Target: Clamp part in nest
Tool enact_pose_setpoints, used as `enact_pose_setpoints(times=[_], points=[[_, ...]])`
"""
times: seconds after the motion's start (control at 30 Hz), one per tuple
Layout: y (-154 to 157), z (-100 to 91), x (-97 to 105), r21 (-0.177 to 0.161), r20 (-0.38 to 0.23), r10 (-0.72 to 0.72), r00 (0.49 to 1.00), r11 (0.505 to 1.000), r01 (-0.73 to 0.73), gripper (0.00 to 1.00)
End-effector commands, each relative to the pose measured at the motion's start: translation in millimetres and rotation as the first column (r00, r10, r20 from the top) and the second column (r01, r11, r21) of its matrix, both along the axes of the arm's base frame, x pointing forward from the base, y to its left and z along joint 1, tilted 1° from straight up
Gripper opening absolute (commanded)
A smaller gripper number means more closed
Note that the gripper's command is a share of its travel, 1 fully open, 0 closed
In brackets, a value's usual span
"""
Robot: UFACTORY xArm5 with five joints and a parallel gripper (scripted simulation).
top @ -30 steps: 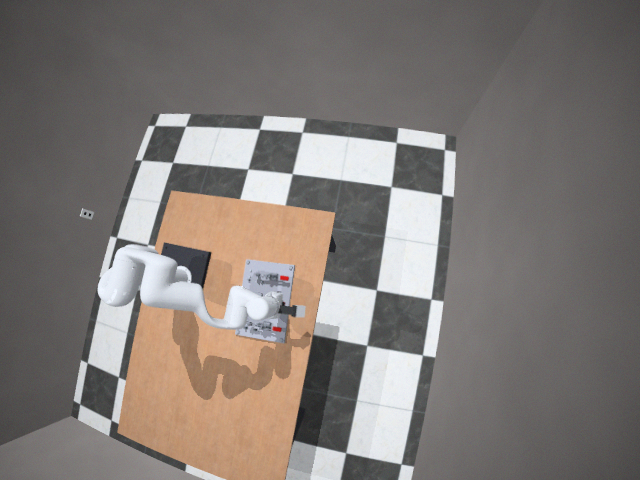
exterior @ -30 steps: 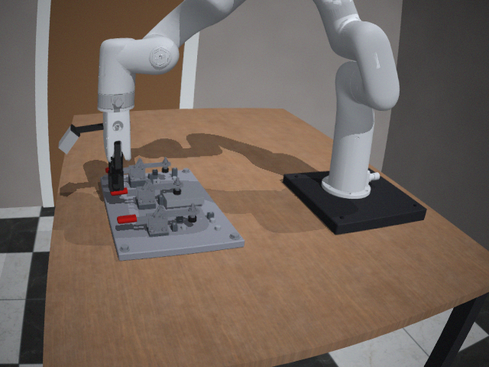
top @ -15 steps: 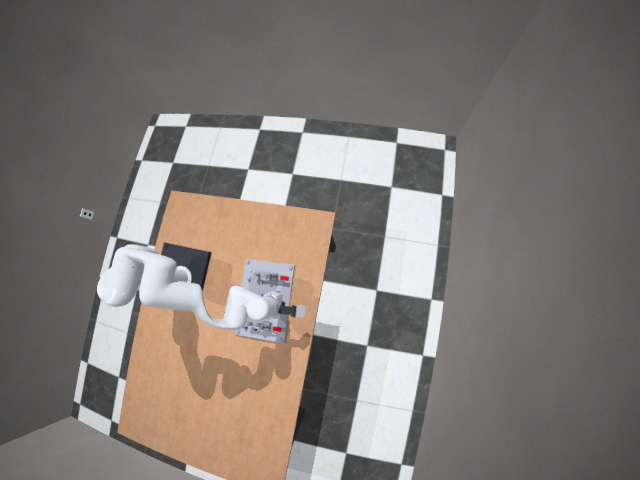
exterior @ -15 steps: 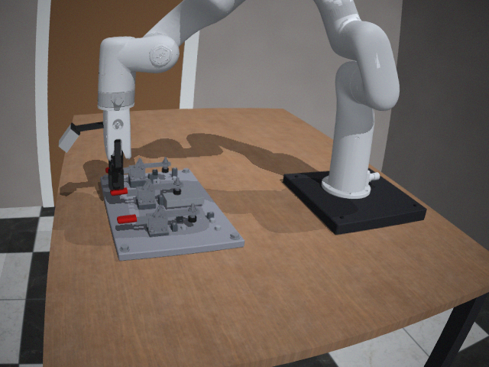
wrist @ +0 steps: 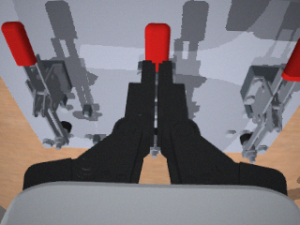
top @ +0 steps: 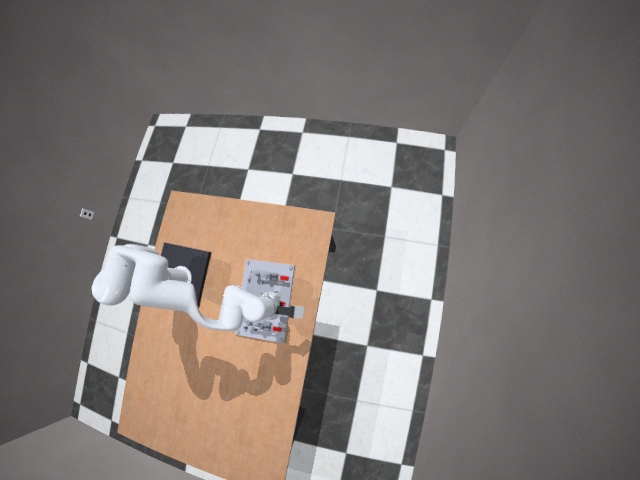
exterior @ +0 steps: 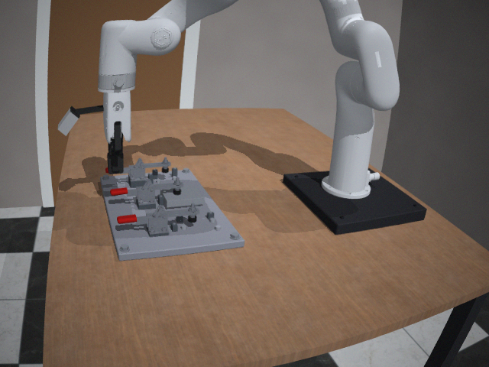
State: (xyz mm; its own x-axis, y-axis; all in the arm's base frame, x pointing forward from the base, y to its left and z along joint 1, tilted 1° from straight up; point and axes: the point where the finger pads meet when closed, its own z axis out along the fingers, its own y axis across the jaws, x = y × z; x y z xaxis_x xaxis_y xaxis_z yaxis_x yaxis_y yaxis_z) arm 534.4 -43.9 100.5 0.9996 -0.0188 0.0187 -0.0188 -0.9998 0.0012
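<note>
The grey fixture plate (exterior: 173, 218) carries three nests, each with a toggle clamp with a red handle. A grey block (exterior: 179, 198) that looks like the part lies in the middle nest, under that clamp's bar. My gripper (exterior: 114, 169) points straight down over the plate's handle side, fingers shut with nothing between them. In the wrist view the fingertips sit at the near end of the middle red handle (wrist: 157, 40); I cannot tell whether they touch it. The other handles (wrist: 18, 43) (wrist: 292, 66) lie to either side. From above, the arm covers the middle clamp (top: 281, 304).
The plate lies near the table's far edge (top: 310, 289) from the robot's black base (exterior: 355, 203). The near clamp handle (exterior: 126, 219) and middle clamp handle (exterior: 118, 191) lie low on the plate. The wrist camera box (exterior: 66, 120) sticks out towards the table edge.
</note>
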Motion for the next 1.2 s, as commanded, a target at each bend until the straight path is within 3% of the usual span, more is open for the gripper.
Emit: enact_pose_setpoints(times=[0.0,0.4,1.17], points=[[0,14.6,1,0.000,0.004,0.000,1.000,1.000,0.000,0.00],[0,33.3,0,0.000,0.004,0.000,1.000,1.000,0.000,0.00],[0,34.5,0,0.000,0.004,0.000,1.000,1.000,0.000,0.00]])
